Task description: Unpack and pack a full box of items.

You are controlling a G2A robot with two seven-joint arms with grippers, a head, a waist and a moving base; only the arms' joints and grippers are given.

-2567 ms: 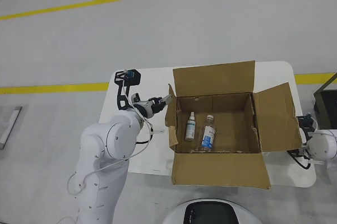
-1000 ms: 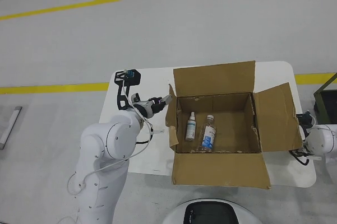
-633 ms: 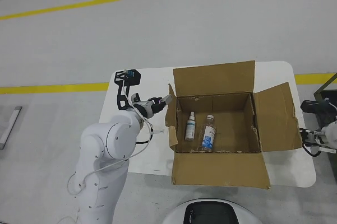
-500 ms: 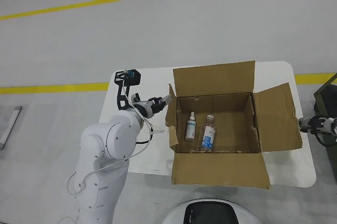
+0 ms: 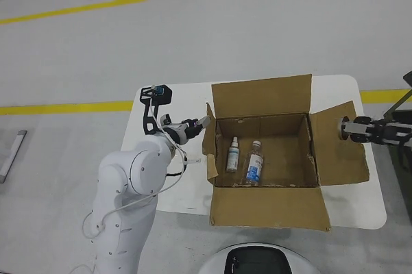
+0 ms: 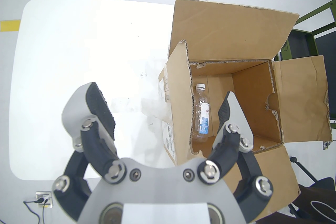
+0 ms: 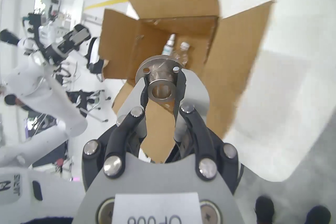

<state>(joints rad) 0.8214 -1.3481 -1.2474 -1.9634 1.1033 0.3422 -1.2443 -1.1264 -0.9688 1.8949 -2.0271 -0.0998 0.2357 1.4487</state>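
Right gripper (image 7: 161, 91) clamps flanged metal cylinder (image 7: 160, 69) — steel, seemingly.

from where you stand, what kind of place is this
Probably a robotics lab or test hall: a pale grey floor marked with yellow line tape, a white rounded table bearing an open brown cardboard box, and black wheeled office chairs in the room behind.

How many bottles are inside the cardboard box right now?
2. A small spray bottle lies on the cardboard box floor; a clear plastic bottle lies beside it, nearer the middle. The walls may hide a strip of floor.
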